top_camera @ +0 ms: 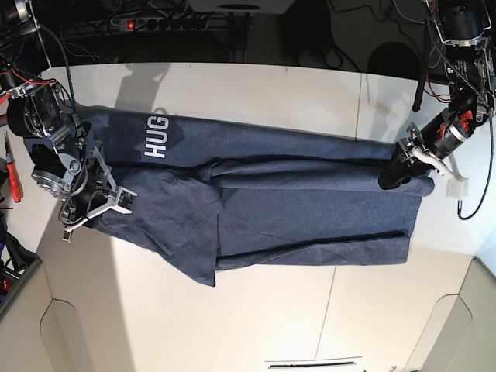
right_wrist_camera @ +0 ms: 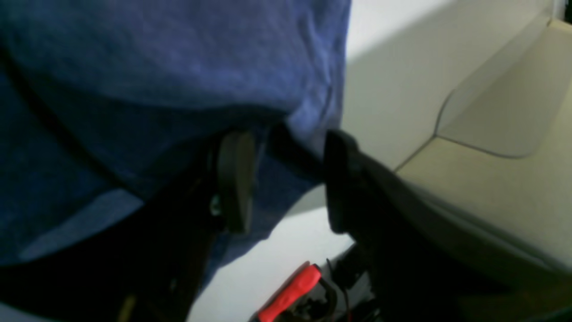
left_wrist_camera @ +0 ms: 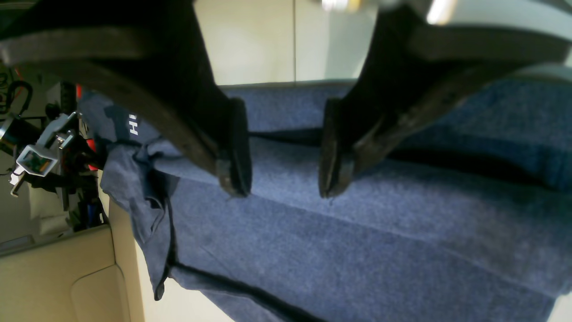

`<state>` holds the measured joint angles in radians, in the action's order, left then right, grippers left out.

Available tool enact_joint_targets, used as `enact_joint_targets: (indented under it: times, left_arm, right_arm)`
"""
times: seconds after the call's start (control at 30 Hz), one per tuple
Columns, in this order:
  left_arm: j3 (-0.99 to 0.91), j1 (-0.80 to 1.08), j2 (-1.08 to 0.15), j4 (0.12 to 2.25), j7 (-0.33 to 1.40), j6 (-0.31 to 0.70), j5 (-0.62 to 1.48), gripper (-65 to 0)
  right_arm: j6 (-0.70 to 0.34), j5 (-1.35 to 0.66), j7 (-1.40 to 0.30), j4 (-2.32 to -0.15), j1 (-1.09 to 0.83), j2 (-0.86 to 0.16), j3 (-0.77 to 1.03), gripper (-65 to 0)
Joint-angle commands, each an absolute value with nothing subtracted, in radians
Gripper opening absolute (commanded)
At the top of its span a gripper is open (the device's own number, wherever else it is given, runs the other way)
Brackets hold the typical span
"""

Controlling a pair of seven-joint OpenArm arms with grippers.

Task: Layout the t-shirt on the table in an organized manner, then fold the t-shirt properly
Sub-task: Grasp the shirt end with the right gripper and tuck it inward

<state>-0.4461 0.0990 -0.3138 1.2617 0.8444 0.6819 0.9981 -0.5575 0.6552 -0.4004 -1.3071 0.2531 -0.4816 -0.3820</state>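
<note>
The navy t-shirt (top_camera: 294, 209) lies stretched left to right across the white table (top_camera: 256, 85), folded lengthwise, with white lettering (top_camera: 156, 137) near its left end. My left gripper (top_camera: 391, 178) hovers over the shirt's right end. In the left wrist view, the left gripper (left_wrist_camera: 282, 183) is open just above the cloth (left_wrist_camera: 357, 232), with nothing between its fingers. My right gripper (top_camera: 87, 211) is at the shirt's left end. In the right wrist view, the right gripper (right_wrist_camera: 286, 183) stands open, with a loose edge of the shirt (right_wrist_camera: 156, 67) hanging into the gap.
A power strip (top_camera: 155, 23) and cables lie beyond the table's far edge. A red-handled tool (right_wrist_camera: 290, 290) sits left of the right gripper, at the table's left side. Bare tabletop (top_camera: 271, 318) stretches in front of the shirt, with rounded cut-outs (top_camera: 70, 333) at the near corners.
</note>
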Motion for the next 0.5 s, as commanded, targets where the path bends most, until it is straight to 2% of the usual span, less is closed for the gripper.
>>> enact_joint_targets:
  times: [0.0,0.27,0.47]
  left_arm:
    - [-0.451,0.086,-0.329,1.276,0.826,0.698,1.020,-36.4]
    - [-0.451,0.086,-0.329,1.276,0.826,0.698,1.021,-36.4]
    - [-0.451,0.086,-0.329,1.276,0.826,0.698,1.021,-36.4]
  right_arm:
    - [-0.545,0.666,-0.395,-1.309,0.280,-0.498,-0.375,-40.2]
    - [-0.518,0.666,-0.358,-1.187,0.342,-0.497,-0.375,-40.2]
    - [-0.519,0.662,-0.351,-1.174,0.377,-0.495,-0.375,-40.2]
